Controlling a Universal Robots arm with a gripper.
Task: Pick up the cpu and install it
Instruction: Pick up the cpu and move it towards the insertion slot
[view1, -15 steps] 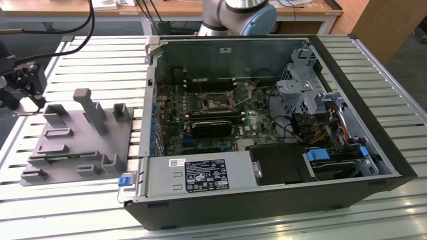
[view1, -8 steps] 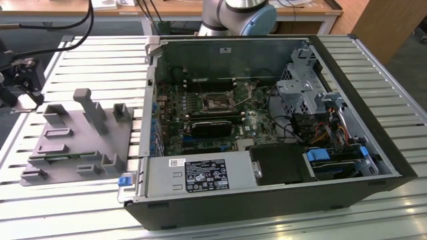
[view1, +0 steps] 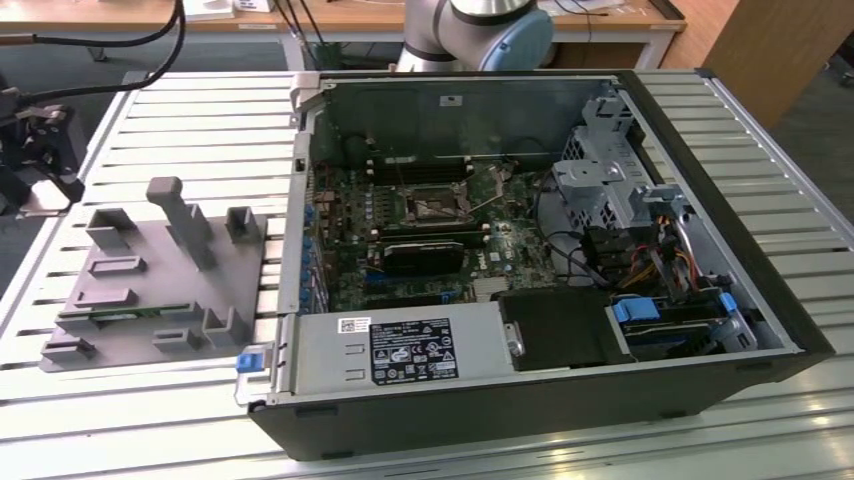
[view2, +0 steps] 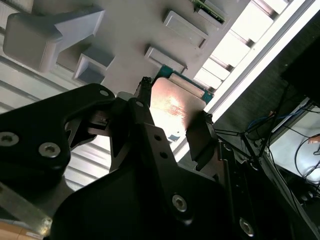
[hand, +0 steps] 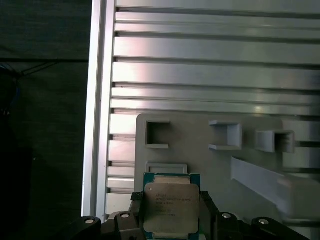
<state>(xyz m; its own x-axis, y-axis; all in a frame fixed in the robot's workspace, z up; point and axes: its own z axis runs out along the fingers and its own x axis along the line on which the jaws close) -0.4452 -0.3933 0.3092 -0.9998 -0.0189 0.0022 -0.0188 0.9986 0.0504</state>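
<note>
Cpu (hand: 171, 207) clamped by its edges in gripper (hand: 171, 200) over grey tray (hand: 200, 150).
Risk: thin-edge hold; any tilt or slip could drop it.

The exterior view is bright and evenly lit. In the second wrist view, glare lies on the cpu (view2: 176, 106), and the gripper (view2: 175, 100) is dark, in shadow.

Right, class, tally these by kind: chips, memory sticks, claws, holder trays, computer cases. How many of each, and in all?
cpu: 1
green memory stick: 1
claw: 1, shut on the cpu
grey holder tray: 1
open computer case: 1
Total: 5
</note>
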